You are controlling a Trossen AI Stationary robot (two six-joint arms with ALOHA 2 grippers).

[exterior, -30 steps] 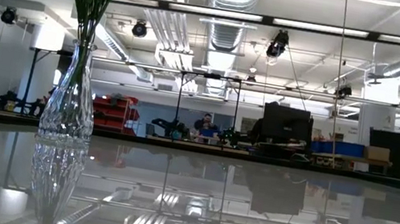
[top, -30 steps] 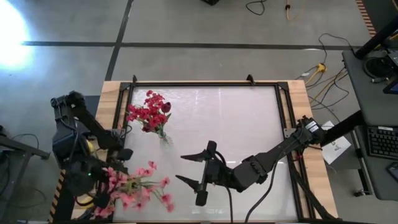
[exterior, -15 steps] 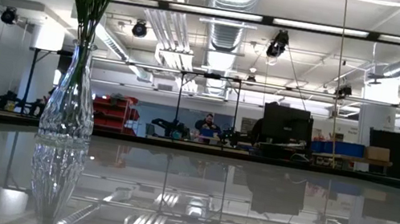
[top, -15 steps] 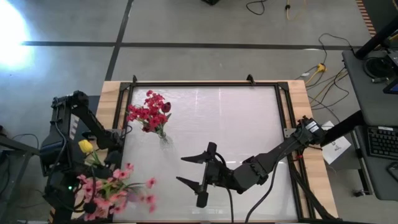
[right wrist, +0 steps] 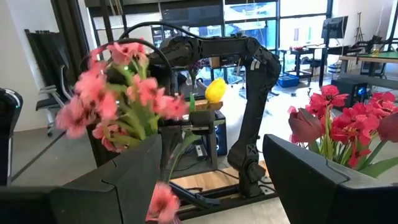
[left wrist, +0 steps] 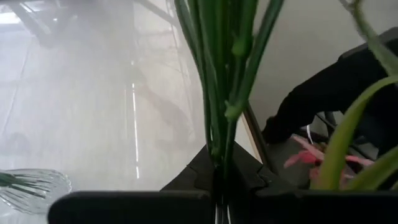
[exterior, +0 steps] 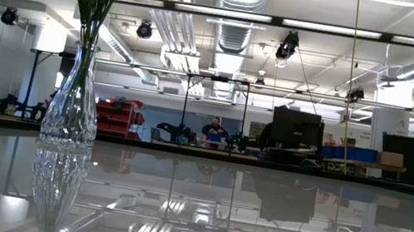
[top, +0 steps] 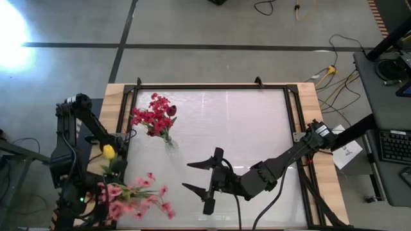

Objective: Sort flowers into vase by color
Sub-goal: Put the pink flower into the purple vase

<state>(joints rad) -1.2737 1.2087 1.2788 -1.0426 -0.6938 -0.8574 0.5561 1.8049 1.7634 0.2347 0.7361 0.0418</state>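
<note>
My left gripper [left wrist: 221, 186] is at the table's near left corner, shut on a bunch of pink flowers [top: 138, 197] and one yellow tulip [top: 109, 152]. The right wrist view shows the pink blossoms [right wrist: 121, 93] and the tulip [right wrist: 216, 90] from across the table. Red flowers [top: 154, 117] stand with their stems in a clear glass vase [exterior: 73, 102] on the table's left far part. My right gripper [top: 204, 179] hovers open near the table's middle, toward the near edge, with its fingers pointing left at the bunch. My left gripper pinches several thin green stems [left wrist: 219, 146] together between its two fingers. The stems run on past the fingertips, and the pink blossoms [top: 138, 197] spread toward the table's right. The bunch is lifted clear of the table.
A dark frame rail [top: 205, 87] borders the white table top. The left arm's base [top: 70, 106] stands at the table's left edge. A wide stretch of white table [top: 257, 128] lies right of the vase. A desk with a keyboard [top: 392, 144] stands off the table's right side.
My left arm swung the held bunch toward the table's left edge, then back toward the right. The yellow tulip has come out from behind the arm. The gripper has stayed shut on the stems, and the right arm and the vase have kept still.
</note>
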